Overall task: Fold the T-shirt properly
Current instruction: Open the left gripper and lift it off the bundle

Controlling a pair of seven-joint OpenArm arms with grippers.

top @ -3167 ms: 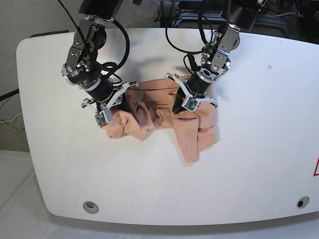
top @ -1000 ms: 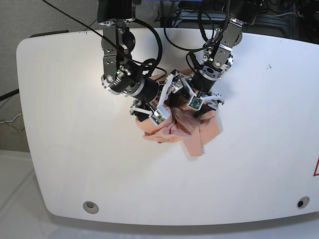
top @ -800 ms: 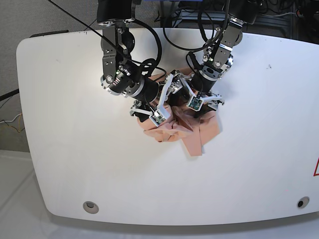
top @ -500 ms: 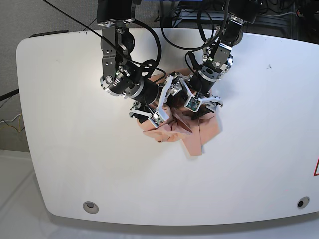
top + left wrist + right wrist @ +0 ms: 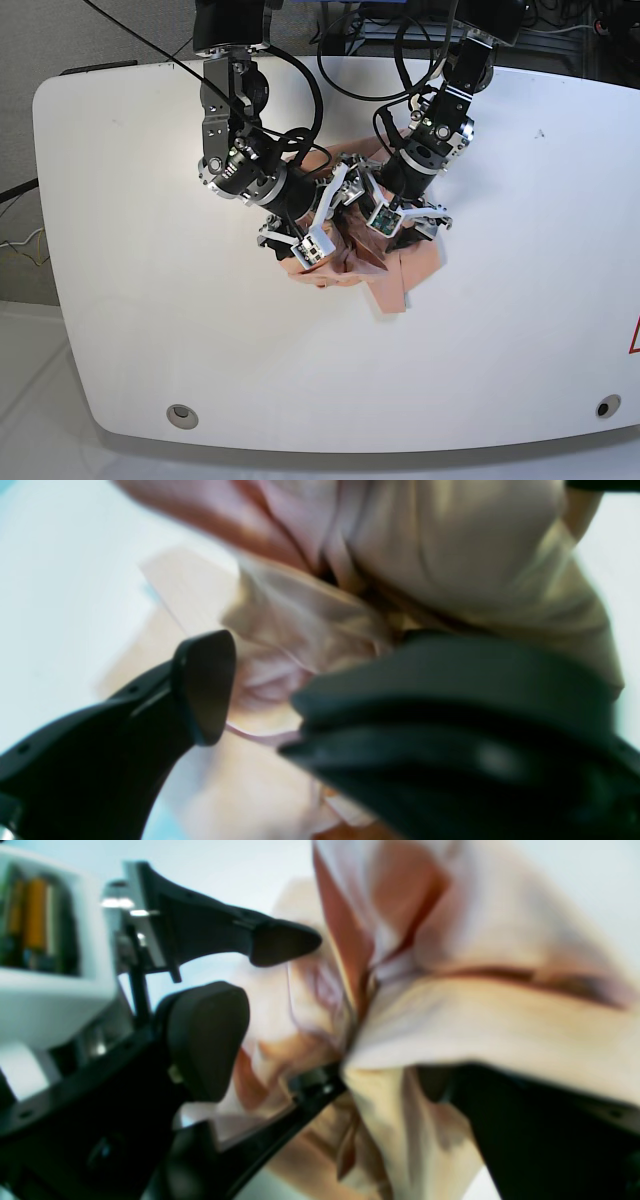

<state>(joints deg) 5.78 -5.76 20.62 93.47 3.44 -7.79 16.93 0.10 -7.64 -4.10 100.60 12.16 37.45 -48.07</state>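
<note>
White table (image 5: 150, 330) — both pincers splayed wide over the bunched T-shirt (image 5: 400, 275) beneath them, gripping nothing; next, spread it flat.

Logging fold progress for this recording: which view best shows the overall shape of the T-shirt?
The base view: the T-shirt appears whole, a bunched heap on the white table beneath both arms. The left wrist view gives only blurred folds close up; the right wrist view likewise shows creased cloth, no outline.

The crumpled peach cloth T-shirt (image 5: 385, 270) lies bunched mid-counter (image 5: 500, 330), beneath 2 grippers: right gripper (image 5: 322, 222) beside left gripper (image 5: 398, 213).
</note>
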